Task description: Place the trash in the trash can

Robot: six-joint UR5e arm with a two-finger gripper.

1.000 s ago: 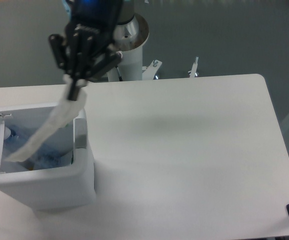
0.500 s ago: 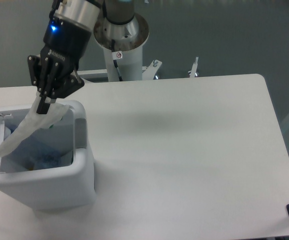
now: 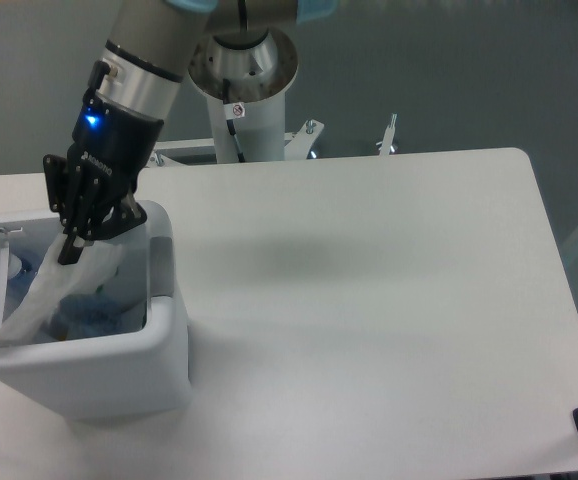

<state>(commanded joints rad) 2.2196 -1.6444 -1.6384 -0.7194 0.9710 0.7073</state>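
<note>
Camera view: bag point(image 3: 54, 292) is held pinched by gripper point(image 3: 72, 250) over open trash can point(image 3: 164, 330), its lower end hanging inside the bin.

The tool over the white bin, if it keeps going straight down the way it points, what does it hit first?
Probably the trash already inside the trash can. The tool points down into the opening, shut on the plastic bag, whose lower end hangs inside. Depth is unclear.
</note>
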